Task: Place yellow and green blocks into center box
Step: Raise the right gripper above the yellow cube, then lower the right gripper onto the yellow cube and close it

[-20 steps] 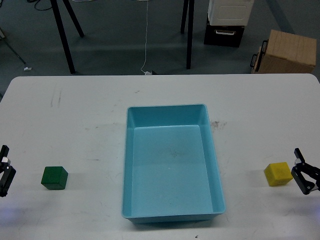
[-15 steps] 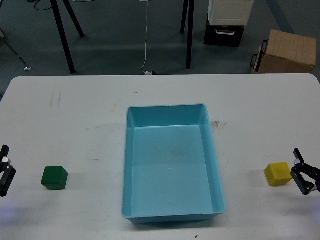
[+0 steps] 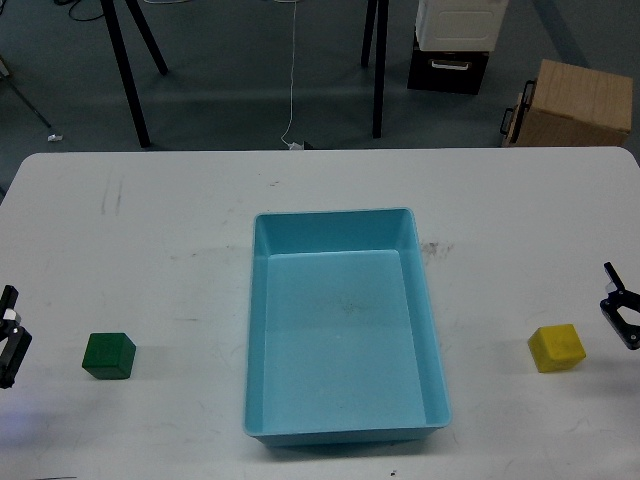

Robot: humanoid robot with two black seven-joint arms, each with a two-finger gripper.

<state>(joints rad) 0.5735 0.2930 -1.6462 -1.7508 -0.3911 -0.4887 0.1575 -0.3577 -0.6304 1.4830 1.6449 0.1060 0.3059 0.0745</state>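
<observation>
- Table (image 3: pixel 180 210): white, scuffed with a few dark marks; it carries a tray and two cubes.
- Center box (image 3: pixel 258 330): light blue shallow tray with a rounded rim, long side running near to far, in the middle of the table; nothing lies inside it.
- Green block (image 3: pixel 108 355): on the table well left of the tray, toward the near edge; flat on the surface.
- Yellow block (image 3: pixel 557 347): on the table well right of the tray; flat, turned slightly.
- Left tool (image 3: pixel 8 335): at the left edge of the view, near the green block but apart from it; only partly seen, so I cannot tell how its fingers stand.
- Right tool (image 3: pixel 622 312): at the right edge (just beyond the yellow block, not touching it); fingers spread, released, grasping nothing.
- Far floor: tan wooden crate (image 3: pixel 575 102) and white-and-black case (image 3: pixel 455 40) beyond the table.
</observation>
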